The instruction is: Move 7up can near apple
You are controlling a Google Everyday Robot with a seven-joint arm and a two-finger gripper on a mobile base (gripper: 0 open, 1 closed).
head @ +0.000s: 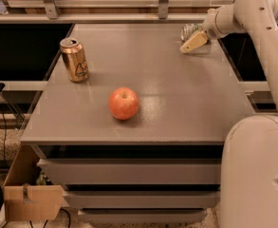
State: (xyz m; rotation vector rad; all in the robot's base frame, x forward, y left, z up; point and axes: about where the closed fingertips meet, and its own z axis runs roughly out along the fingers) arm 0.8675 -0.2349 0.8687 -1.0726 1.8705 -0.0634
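The 7up can [188, 31] is a small silver-green can at the far right of the grey table [176, 113], mostly hidden behind my gripper [191, 41]. The gripper reaches in from the right on the white arm [252, 18] and sits right against the can, low over the table. The red-orange apple [124, 103] lies near the table's front middle, well away from the can and the gripper.
A gold-bronze can [74, 59] stands upright at the table's left side. The robot's white base [254, 175] fills the lower right. A rail and shelf run behind the table. A cardboard box [32, 201] sits on the floor at lower left.
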